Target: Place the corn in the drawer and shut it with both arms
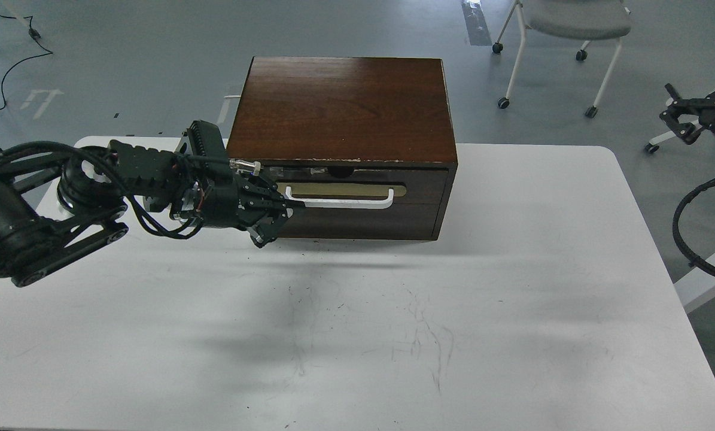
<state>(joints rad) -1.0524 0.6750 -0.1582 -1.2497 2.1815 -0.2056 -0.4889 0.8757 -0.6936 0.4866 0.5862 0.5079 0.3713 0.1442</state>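
The drawer (357, 206), with its dark brown front and white bar handle (339, 202) on a tan plate, sits almost flush in the wooden cabinet (342, 108). Only a thin dark slit shows along its top edge. My left gripper (276, 222) is closed, its fingers against the left end of the drawer front. The upper fingertip (291, 206) touches the handle's left end. The corn is out of view. My right gripper (680, 117) hangs open and empty off the table at the far right edge.
The cabinet stands at the back middle of the white table (393, 335). A grey chair on castors (572, 24) stands behind on the floor. Black cables (692, 233) loop beside the table's right edge.
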